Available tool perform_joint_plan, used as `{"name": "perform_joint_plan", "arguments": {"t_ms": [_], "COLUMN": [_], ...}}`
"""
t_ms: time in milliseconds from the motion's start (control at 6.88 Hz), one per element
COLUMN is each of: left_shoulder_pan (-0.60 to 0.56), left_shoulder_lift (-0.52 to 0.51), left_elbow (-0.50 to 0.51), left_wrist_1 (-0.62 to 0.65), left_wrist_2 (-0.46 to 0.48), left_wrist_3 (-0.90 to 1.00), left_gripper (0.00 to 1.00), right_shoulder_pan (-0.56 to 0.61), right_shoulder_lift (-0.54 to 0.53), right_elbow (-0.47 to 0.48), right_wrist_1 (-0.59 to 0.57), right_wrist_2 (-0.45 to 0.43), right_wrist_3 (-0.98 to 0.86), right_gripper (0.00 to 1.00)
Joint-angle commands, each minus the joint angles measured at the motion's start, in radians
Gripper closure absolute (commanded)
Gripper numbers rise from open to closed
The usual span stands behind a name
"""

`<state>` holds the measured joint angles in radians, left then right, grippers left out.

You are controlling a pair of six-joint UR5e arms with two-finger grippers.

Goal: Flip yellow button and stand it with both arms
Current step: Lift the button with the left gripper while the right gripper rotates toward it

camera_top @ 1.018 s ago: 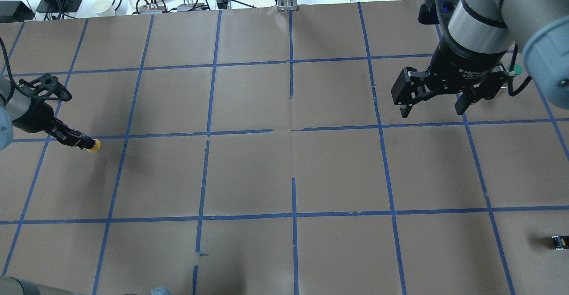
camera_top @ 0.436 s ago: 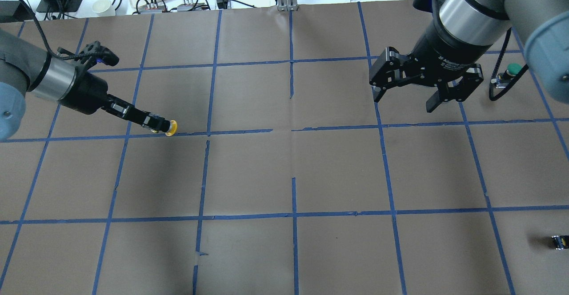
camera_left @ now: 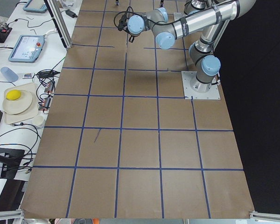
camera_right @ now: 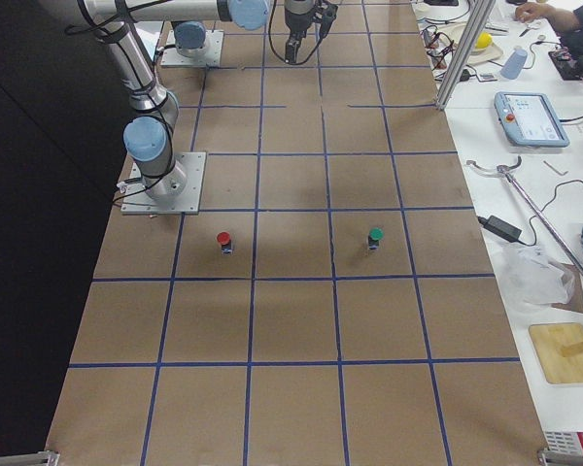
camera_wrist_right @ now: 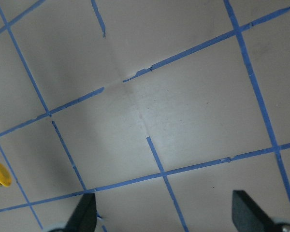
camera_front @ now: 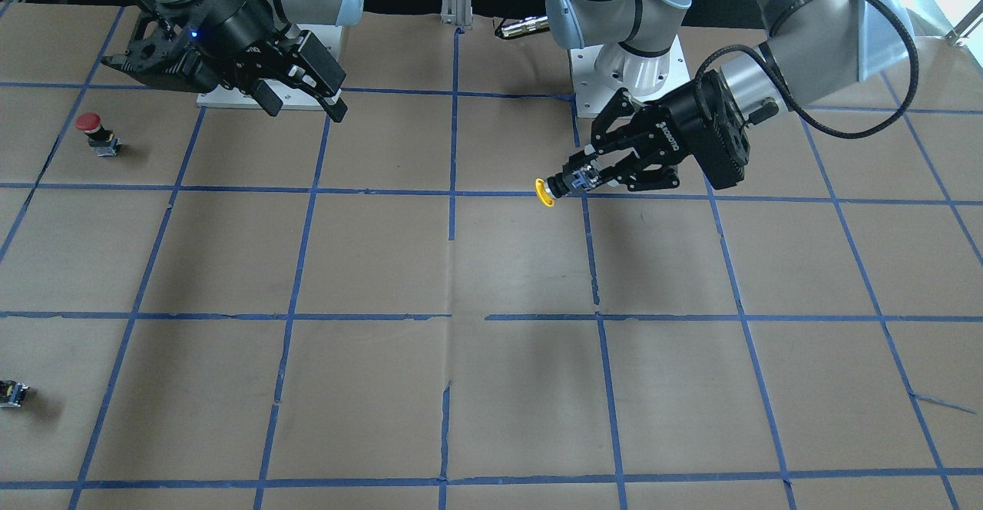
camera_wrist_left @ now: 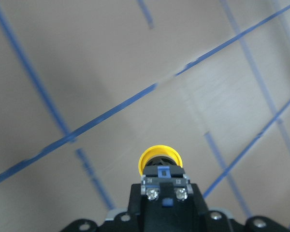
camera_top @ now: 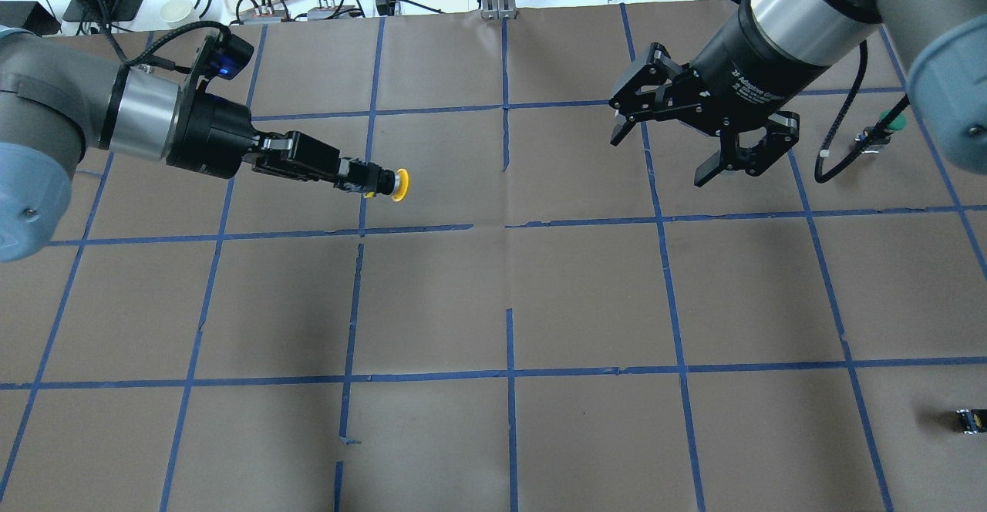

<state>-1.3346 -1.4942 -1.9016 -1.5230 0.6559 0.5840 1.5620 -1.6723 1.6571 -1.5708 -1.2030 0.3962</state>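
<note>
The yellow button [camera_top: 398,185] is clamped by its body at the tips of the left gripper [camera_top: 361,179], its cap sticking out beyond them. The right gripper [camera_top: 658,161] is held spread wide, well apart from it.

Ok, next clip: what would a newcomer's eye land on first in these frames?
The yellow button stands out: the left gripper holds it sideways above the table, left of centre, cap pointing toward the middle. Opposite it, the right gripper hangs open and empty over the table's far right part. A red button and a green button stand on the paper on the right arm's side.
</note>
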Motion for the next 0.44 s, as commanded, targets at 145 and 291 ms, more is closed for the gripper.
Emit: {"name": "perform_joint_plan", "arguments": {"t_ms": [145,291], "left_shoulder_pan": [-0.09,-0.107], "left_shoulder_lift": [0.028,0.028], "left_elbow": [-0.011,-0.017], "left_wrist_1": [0.001,0.001], "left_wrist_2": [-0.391,-0.483], "left_wrist_3": [-0.341,-0.369], "left_gripper": [0.85,0.85], "right_shoulder_pan": [-0.049,-0.054], "right_shoulder_lift": [0.006,0.006], "right_elbow": [0.0,0.001], "right_wrist_1": [-0.055,-0.093], "right_wrist_2": [0.182,0.26], "right_wrist_3": [0.229,0.333], "right_gripper": [0.0,0.0]}}
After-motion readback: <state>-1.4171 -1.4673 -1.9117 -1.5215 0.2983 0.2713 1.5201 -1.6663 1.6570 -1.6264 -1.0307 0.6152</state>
